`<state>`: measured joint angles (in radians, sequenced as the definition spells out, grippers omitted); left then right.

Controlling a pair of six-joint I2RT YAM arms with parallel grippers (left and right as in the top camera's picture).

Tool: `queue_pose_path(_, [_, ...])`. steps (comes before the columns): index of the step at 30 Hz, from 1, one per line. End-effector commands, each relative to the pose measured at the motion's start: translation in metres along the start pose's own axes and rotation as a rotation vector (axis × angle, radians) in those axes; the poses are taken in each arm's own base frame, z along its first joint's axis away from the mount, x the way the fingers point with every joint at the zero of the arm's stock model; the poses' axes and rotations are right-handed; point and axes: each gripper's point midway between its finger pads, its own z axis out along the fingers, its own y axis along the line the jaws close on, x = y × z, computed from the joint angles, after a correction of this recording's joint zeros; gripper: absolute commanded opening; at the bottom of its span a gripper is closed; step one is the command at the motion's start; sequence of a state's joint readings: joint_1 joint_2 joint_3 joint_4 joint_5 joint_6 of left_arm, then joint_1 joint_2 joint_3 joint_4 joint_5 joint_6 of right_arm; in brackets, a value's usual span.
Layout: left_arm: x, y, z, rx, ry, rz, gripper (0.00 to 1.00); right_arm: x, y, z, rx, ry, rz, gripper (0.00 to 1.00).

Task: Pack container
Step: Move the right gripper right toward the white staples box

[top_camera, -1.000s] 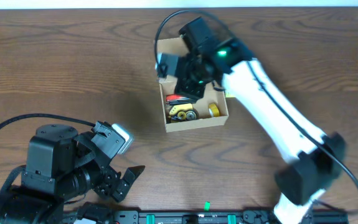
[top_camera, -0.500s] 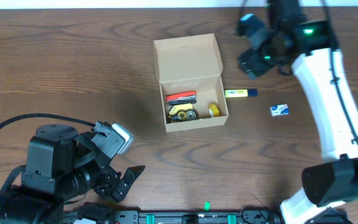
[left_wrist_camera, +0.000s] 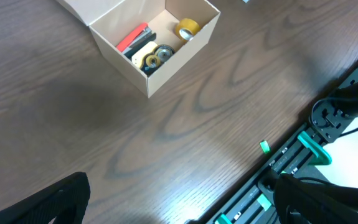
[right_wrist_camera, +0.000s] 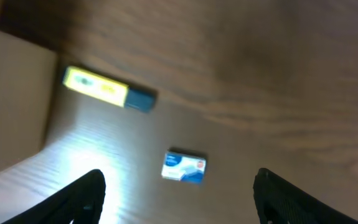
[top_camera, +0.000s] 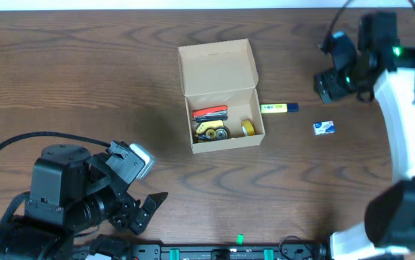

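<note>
The tan cardboard container (top_camera: 221, 87) stands open at the table's middle, flap lid folded back; inside lie a red tool, a yellow-black item and a yellow tape roll (top_camera: 247, 128). It also shows in the left wrist view (left_wrist_camera: 157, 46). A yellow and blue marker (top_camera: 279, 108) lies just right of the box, and a small blue-white packet (top_camera: 325, 128) lies further right. My right gripper (top_camera: 330, 87) is open and empty, hovering above and behind them; its view shows the marker (right_wrist_camera: 107, 88) and the packet (right_wrist_camera: 183, 167). My left gripper (top_camera: 146, 209) is open and empty at the front left.
A black rail with green clips (top_camera: 239, 251) runs along the table's front edge, also seen in the left wrist view (left_wrist_camera: 291, 168). The right arm's white link (top_camera: 409, 137) spans the table's right side.
My right gripper has lifted out of the box and swung right, now past the marker and packet. The left arm has not moved.
</note>
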<state>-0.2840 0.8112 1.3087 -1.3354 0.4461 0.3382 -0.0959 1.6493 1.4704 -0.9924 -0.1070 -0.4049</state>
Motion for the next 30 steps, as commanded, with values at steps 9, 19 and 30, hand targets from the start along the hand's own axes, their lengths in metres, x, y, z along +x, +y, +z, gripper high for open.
queue_pose_path(9, [-0.004,-0.003,-0.004,0.010,-0.017,0.010,0.95,0.042,0.004,-0.022,0.099,-0.151,-0.057,0.98])
queue_pose_path(19, [-0.004,-0.003,-0.004,0.010,-0.017,0.010,0.95,0.071,0.004,0.036,0.044,0.027,-0.059,0.99])
queue_pose_path(30, [-0.004,-0.003,-0.004,0.010,-0.017,0.010,0.95,0.111,0.005,0.097,-0.014,0.248,-0.041,0.99])
